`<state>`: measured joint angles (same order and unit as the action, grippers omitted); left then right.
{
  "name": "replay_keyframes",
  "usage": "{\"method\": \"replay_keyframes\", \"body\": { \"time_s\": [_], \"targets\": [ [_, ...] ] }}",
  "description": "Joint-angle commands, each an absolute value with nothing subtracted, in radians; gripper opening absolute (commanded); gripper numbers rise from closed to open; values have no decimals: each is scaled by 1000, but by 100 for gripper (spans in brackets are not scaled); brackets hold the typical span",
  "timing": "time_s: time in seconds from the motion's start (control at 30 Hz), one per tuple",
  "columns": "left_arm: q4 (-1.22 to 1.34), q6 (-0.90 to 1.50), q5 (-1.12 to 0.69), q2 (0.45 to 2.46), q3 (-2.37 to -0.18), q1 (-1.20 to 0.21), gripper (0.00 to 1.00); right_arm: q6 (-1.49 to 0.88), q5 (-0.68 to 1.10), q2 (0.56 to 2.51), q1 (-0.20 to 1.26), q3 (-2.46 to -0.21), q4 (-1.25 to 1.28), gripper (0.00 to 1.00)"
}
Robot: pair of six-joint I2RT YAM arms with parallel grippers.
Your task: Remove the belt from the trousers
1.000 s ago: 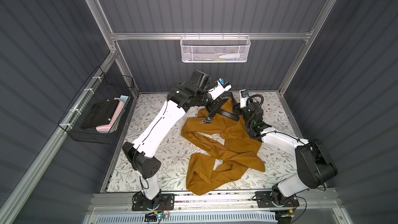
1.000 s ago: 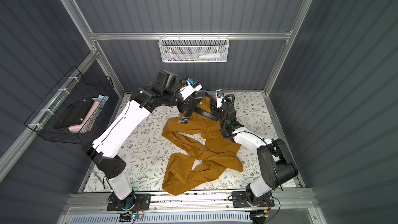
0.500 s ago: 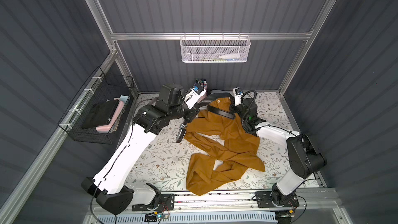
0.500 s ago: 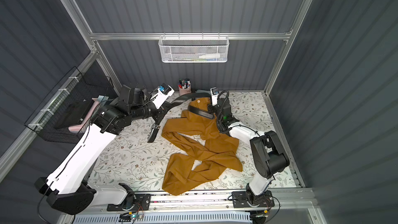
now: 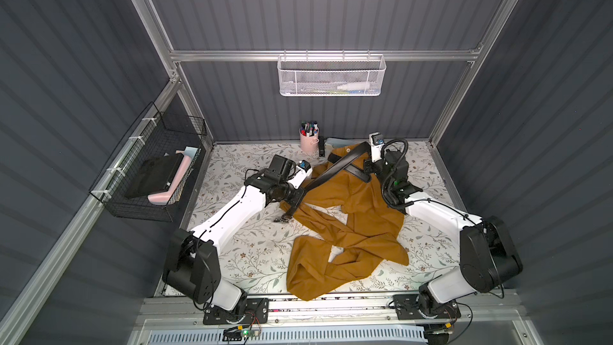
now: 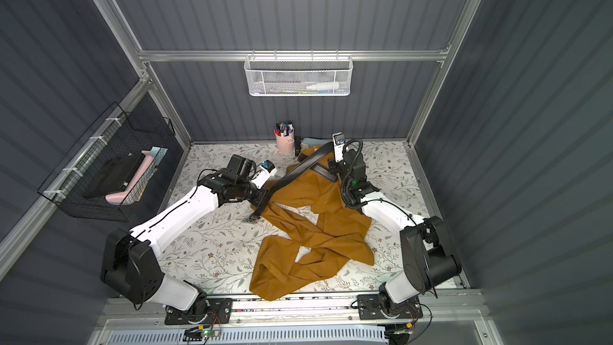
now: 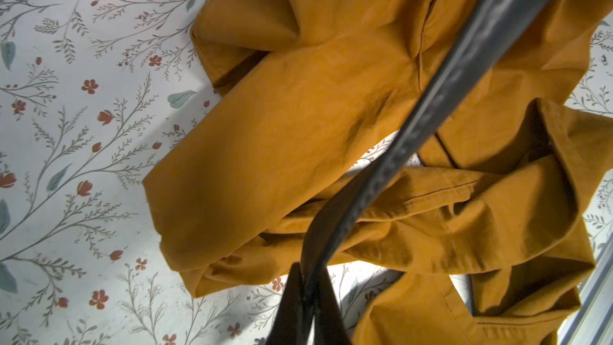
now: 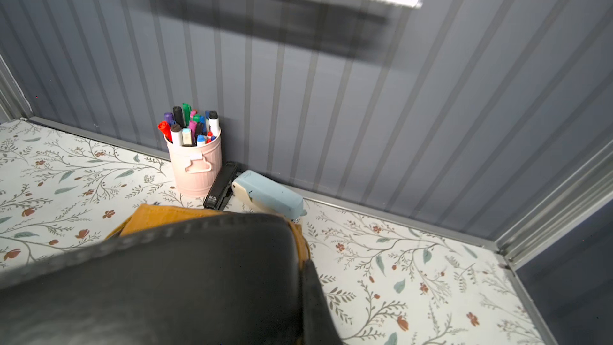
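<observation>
1. Your left gripper (image 7: 307,293) is clamped on the belt (image 5: 335,169), which runs taut above the trousers (image 5: 351,220).
2. Your right gripper (image 5: 367,164) is closed at the waistband, but what it pinches is hidden.
3. The buckle (image 5: 286,218) sits beside the trousers' edge.

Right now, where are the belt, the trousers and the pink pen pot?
belt (image 5: 335,168): in a top view, on the middle of the straight black strap.
trousers (image 5: 365,217): in a top view, on the brown cloth below the waist.
pink pen pot (image 8: 185,180): right wrist view, on its side wall.
</observation>
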<state>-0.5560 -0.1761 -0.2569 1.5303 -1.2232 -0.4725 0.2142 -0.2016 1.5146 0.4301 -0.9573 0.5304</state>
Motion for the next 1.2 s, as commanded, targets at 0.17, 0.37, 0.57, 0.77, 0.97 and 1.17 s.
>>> {"method": "replay_keyframes", "body": {
  "time_s": [0.17, 0.37, 0.57, 0.77, 0.97, 1.17],
  "targets": [
    [-565, -252, -292, 1551, -1247, -469, 55, 258, -161, 1454, 419, -911, 661, 0],
    [-597, -268, -390, 1623, -1477, -475, 64, 260, -148, 1438, 419, -899, 666, 0],
    [-630, -266, -427, 1802, -1783, -569, 64, 258, -151, 1428, 418, -889, 660, 0],
    [-667, -243, -476, 1994, -2039, -627, 67, 255, -159, 1422, 418, -877, 655, 0],
    [-669, -193, -587, 2081, -2120, -646, 68, 261, -165, 1429, 418, -885, 644, 0],
    [-708, -180, -631, 2084, -2155, -649, 24, 253, -199, 1455, 418, -891, 640, 0]
  ]
}}
